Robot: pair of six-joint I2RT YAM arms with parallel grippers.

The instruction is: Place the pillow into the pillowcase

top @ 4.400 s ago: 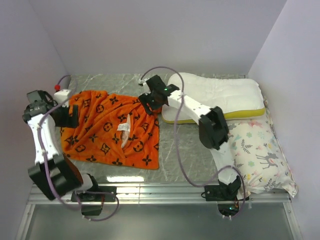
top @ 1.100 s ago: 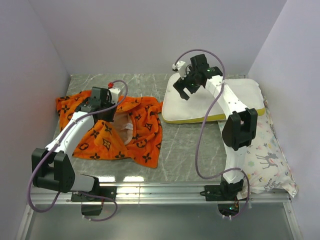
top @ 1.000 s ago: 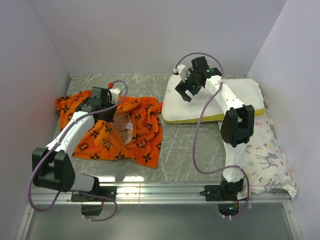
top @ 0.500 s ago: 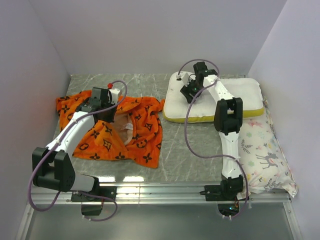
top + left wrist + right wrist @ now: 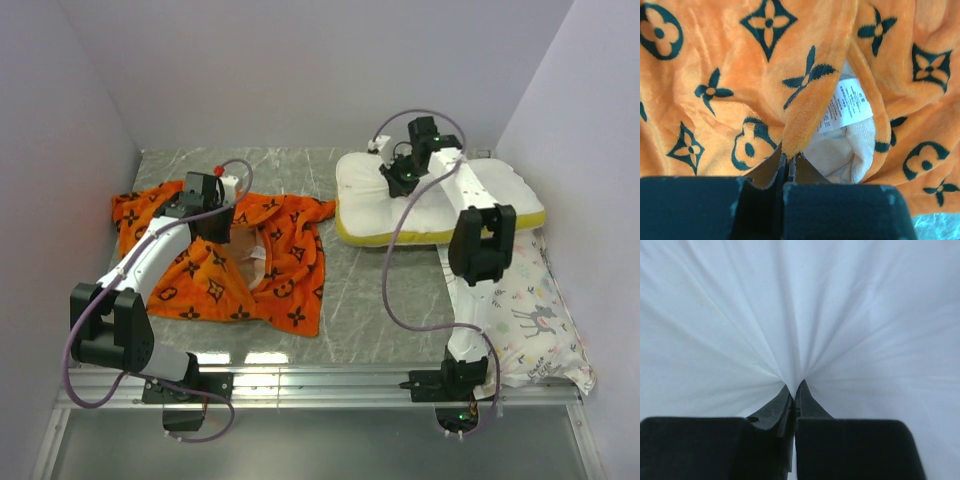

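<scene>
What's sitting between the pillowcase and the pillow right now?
Only bare marbled table, in the top view; the pillowcase's far corner almost reaches the pillow.

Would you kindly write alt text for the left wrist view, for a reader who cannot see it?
The left gripper is shut on a fold at the edge of the orange pillowcase, seen close up. Beside the pinch the case gapes open, showing pale lining and a white care label.

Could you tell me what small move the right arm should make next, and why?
Probably drag the pillow rightward, away from the pillowcase: the right gripper is shut on its fabric, and the left gripper pinches the case's edge beside its opening.
</scene>
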